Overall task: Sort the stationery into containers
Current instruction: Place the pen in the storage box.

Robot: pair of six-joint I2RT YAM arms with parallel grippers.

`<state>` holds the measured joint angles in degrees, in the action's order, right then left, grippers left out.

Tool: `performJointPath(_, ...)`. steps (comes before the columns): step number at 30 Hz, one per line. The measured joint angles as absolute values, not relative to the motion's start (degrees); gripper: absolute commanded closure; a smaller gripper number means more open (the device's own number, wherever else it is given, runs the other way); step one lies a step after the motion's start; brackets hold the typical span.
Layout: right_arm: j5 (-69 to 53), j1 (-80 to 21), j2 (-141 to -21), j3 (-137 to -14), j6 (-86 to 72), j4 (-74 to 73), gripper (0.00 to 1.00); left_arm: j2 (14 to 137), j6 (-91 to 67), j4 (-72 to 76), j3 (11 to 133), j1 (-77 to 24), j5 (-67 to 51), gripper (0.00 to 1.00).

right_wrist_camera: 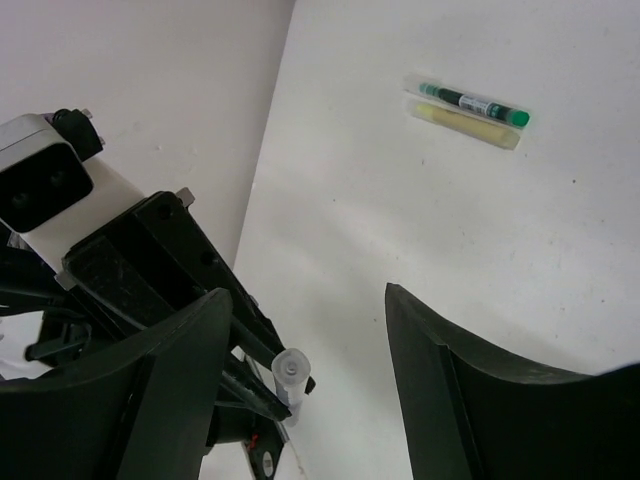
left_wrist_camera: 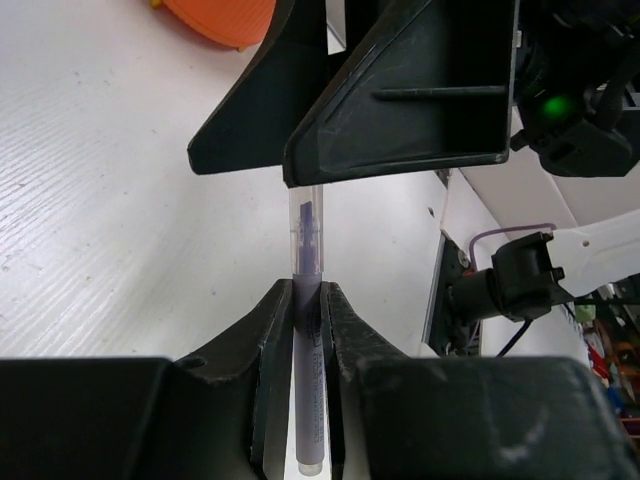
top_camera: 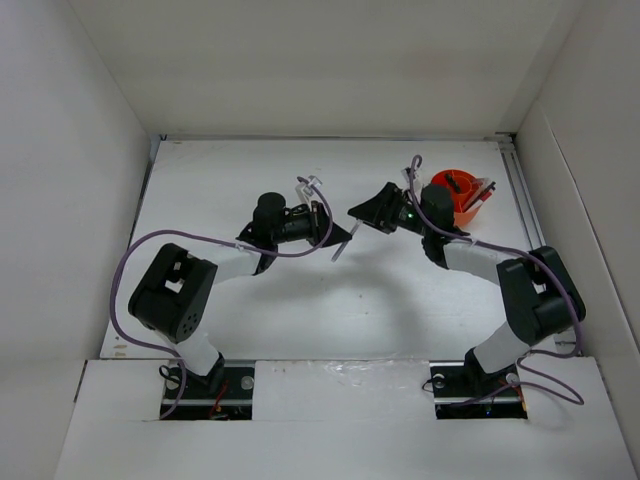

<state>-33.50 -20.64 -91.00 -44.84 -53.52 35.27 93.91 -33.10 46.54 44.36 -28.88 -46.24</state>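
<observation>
One pen [left_wrist_camera: 305,240] is in transit: your left hand [left_wrist_camera: 308,295] pinches it tight, aloft between the arms, with your right hand [right_wrist_camera: 308,292] gaping wide near its cap. The orange organiser [top_camera: 440,182] already holds pieces; a green-yellow marker [right_wrist_camera: 470,108] waits on the tabletop [right_wrist_camera: 450,250].

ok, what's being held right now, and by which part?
The left gripper clamps a clear-capped pen by its barrel; the right gripper is open, holding nothing.
</observation>
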Motion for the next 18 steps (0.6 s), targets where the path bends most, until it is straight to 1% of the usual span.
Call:
performJointPath(2, -33.7, -20.6, -91.1, -44.6, -54.1, 35.5, 0.36, 93.9, -33.5, 47.3, 44.2, -28.9, -46.5, 0.99)
performJointPath(4, -34.2, -20.6, -91.5, -44.6, -54.6, 36.2, 0.37, 93.9, -33.8, 48.2, 43.7, -28.9, -46.7, 0.99)
performJointPath(6, -34.3, -20.7, -92.1, -44.6, -54.9, 36.8, 0.42, 93.9, -34.2, 48.5, 43.5, -28.9, -46.8, 0.99)
performJointPath(7, -34.3, -20.7, -92.4, -44.6, -55.1, 37.0, 0.49, 93.9, -34.4, 48.7, 43.5, -28.9, -46.9, 0.99)
performJointPath(10, -34.7, -20.8, -93.4, -44.6, -55.7, 37.6, 0.61, 93.9, -34.9, 49.4, 43.4, -28.9, -46.9, 0.99)
performJointPath(12, -35.0, -21.0, -93.5, -44.6, -55.8, 37.8, 0.62, 93.9, -35.2, 49.5, 42.9, -28.8, -46.9, 0.99)
performJointPath(13, -35.1, -21.1, -93.5, -44.6, -55.8, 37.9, 0.66, 93.9, -35.3, 49.7, 42.8, -28.8, -46.9, 0.99)
performJointPath(16, -35.6, -21.5, -94.0, -44.8, -55.9, 38.2, 0.82, 93.9, -35.7, 50.0, 42.3, -28.8, -46.5, 0.96)
performJointPath(17, -35.8, -21.5, -94.1, -44.9, -56.2, 38.2, 0.90, 93.9, -35.9, 50.0, 42.1, -28.8, -46.3, 0.94)
performJointPath(18, -35.8, -21.5, -94.2, -45.0, -56.3, 38.2, 0.92, 93.9, -35.9, 49.9, 41.9, -28.8, -46.3, 0.94)
